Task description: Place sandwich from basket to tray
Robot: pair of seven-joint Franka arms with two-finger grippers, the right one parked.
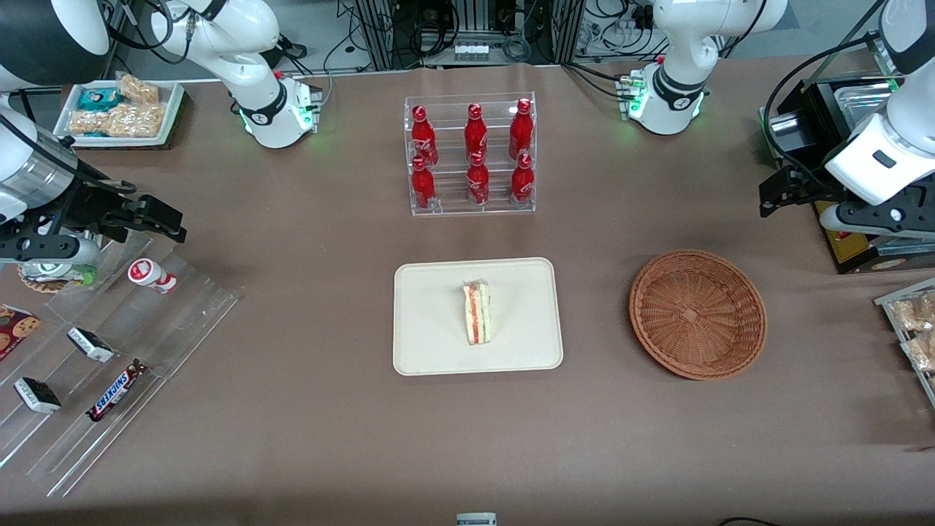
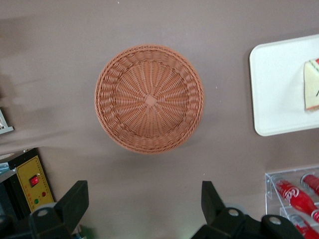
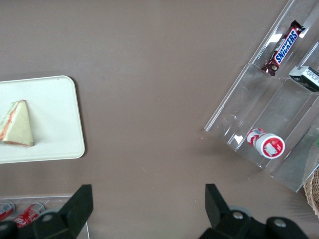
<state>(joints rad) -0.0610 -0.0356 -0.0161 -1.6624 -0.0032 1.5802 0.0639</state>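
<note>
The sandwich (image 1: pixel 478 314), a pale wedge with red and green filling, lies on the cream tray (image 1: pixel 431 321) in the middle of the table. It also shows on the tray (image 2: pixel 276 84) as the sandwich (image 2: pixel 312 84) in the left wrist view. The round wicker basket (image 1: pixel 697 314) sits beside the tray toward the working arm's end and holds nothing. My gripper (image 1: pixel 778 193) hangs open and empty well above the table, farther from the front camera than the basket (image 2: pixel 149 98). Between its fingers (image 2: pixel 75 199) only bare table shows.
A clear rack of red bottles (image 1: pixel 471 155) stands farther from the front camera than the tray. A stepped acrylic shelf (image 1: pixel 109 365) with snack bars lies toward the parked arm's end. A black box (image 1: pixel 847 241) and wrapped snacks (image 1: pixel 913 329) lie at the working arm's end.
</note>
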